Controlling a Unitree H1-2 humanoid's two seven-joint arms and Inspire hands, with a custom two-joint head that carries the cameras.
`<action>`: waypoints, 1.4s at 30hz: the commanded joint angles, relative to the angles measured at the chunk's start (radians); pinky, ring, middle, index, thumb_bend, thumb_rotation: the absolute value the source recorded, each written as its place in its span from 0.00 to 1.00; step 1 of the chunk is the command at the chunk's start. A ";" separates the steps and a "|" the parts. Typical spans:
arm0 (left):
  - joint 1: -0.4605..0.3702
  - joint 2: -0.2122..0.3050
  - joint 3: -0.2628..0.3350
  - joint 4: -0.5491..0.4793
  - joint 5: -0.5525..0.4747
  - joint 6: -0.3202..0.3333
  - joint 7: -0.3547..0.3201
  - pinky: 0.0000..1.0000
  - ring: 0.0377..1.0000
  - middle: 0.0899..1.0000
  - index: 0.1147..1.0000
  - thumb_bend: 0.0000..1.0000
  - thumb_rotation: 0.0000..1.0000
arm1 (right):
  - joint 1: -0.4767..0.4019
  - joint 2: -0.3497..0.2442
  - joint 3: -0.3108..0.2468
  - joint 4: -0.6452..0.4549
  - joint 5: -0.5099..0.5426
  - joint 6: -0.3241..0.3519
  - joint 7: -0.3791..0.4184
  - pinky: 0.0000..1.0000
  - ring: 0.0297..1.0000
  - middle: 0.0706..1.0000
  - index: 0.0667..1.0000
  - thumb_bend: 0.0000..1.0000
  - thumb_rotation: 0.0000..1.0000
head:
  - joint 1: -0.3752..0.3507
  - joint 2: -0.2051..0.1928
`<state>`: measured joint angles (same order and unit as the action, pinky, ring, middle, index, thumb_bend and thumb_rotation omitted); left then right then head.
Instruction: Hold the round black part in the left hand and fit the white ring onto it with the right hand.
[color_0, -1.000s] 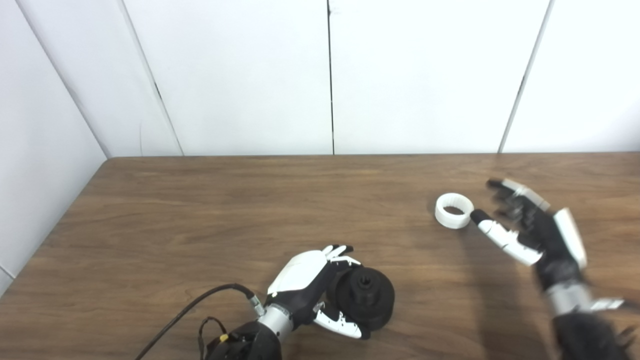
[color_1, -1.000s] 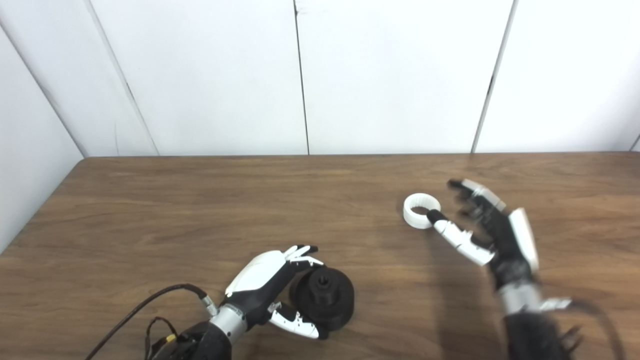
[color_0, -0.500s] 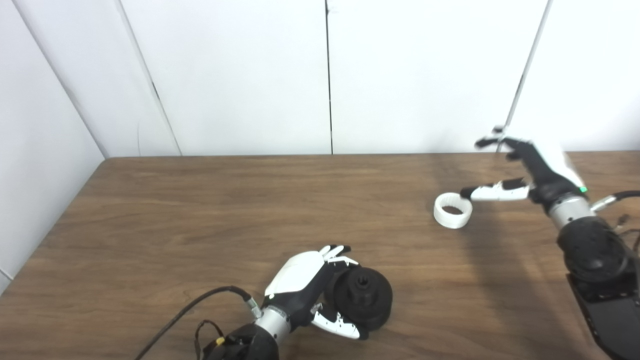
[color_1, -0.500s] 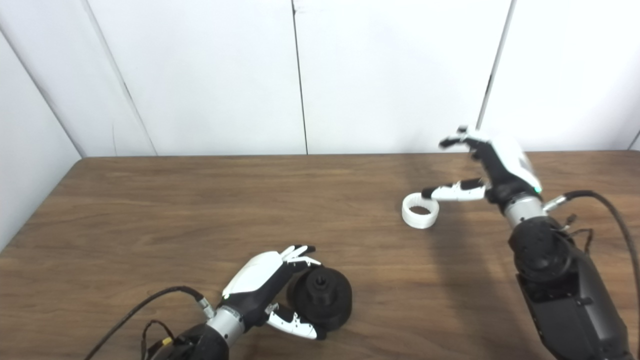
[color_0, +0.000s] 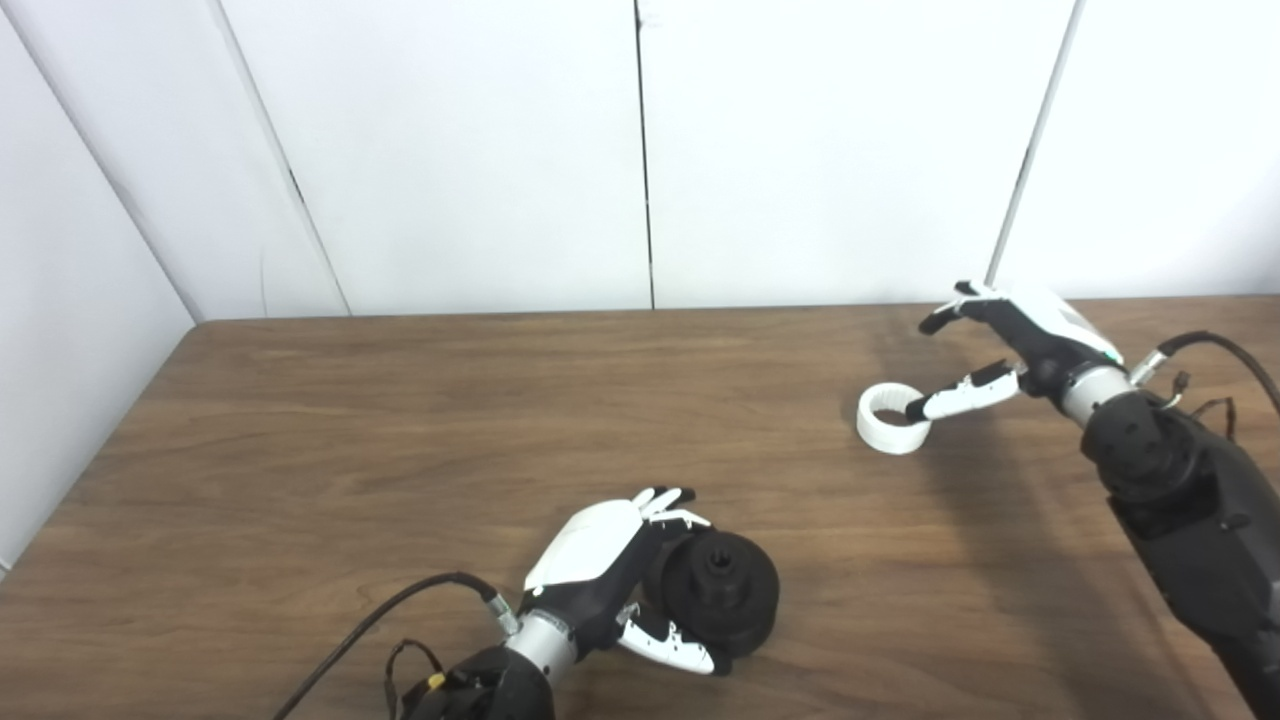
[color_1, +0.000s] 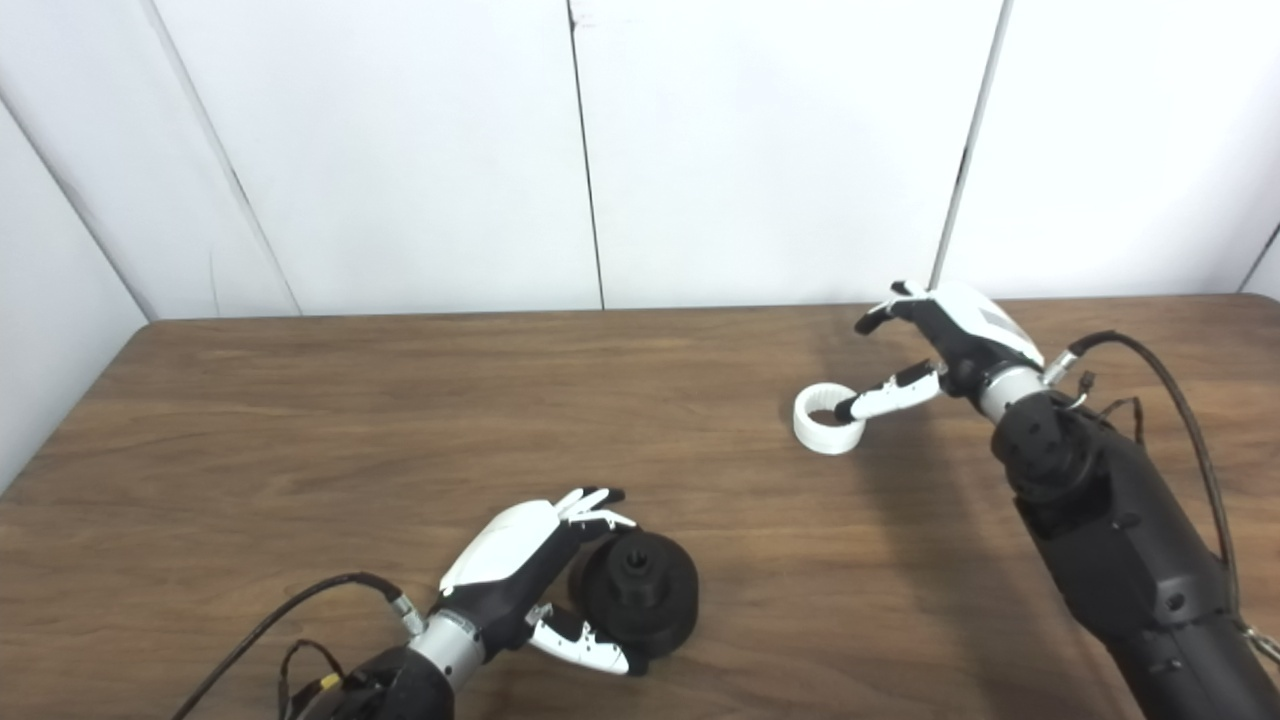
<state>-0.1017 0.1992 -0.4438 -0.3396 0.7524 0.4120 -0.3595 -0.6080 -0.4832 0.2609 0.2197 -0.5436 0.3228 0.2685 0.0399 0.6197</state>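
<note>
The round black part (color_0: 722, 592) lies on the wooden table (color_0: 400, 430) near the front edge, a toothed hub facing up. My left hand (color_0: 598, 556) wraps it from the left, fingers on its upper left rim and thumb under its near side. The white ring (color_0: 880, 441) lies flat at the right. My right hand (color_0: 1012, 338) hovers just right of the ring, open. Its thumb tip reaches over the ring's opening, and its other fingers are spread above and behind the ring, not touching it.
White wall panels (color_0: 640, 150) stand right behind the table's far edge. A black cable (color_0: 380, 625) trails from the left wrist along the front edge. Another cable (color_1: 1170, 370) loops off the right forearm.
My right hand swung back and down from the ring's near right, so its thumb tip is over the ring. The left hand and the black part stayed put. The camera shifted slightly.
</note>
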 joint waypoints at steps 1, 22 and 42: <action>-0.006 0.000 0.000 0.011 0.002 0.000 -0.012 0.95 1.00 0.97 0.71 0.92 0.23 | -0.071 -0.030 -0.002 -0.001 -0.016 -0.043 -0.005 0.99 1.00 0.97 0.71 0.96 0.31 | 0.001 0.000; -0.008 -0.003 0.009 0.021 0.005 -0.012 -0.008 0.96 1.00 0.97 0.70 0.93 0.25 | -0.063 -0.015 0.052 -0.015 -0.046 -0.045 0.058 1.00 1.00 0.96 0.72 0.96 0.35 | 0.000 0.001; -0.001 0.004 0.031 0.005 -0.007 -0.005 -0.022 0.98 1.00 0.98 0.71 0.91 0.24 | -0.080 0.022 0.082 0.029 -0.062 -0.049 0.071 1.00 1.00 0.96 0.73 0.94 0.34 | 0.009 0.005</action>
<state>-0.1007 0.1916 -0.4235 -0.3231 0.7456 0.3957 -0.3698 -0.6209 -0.4587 0.3505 0.2612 -0.5988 0.2994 0.3462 0.0476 0.6243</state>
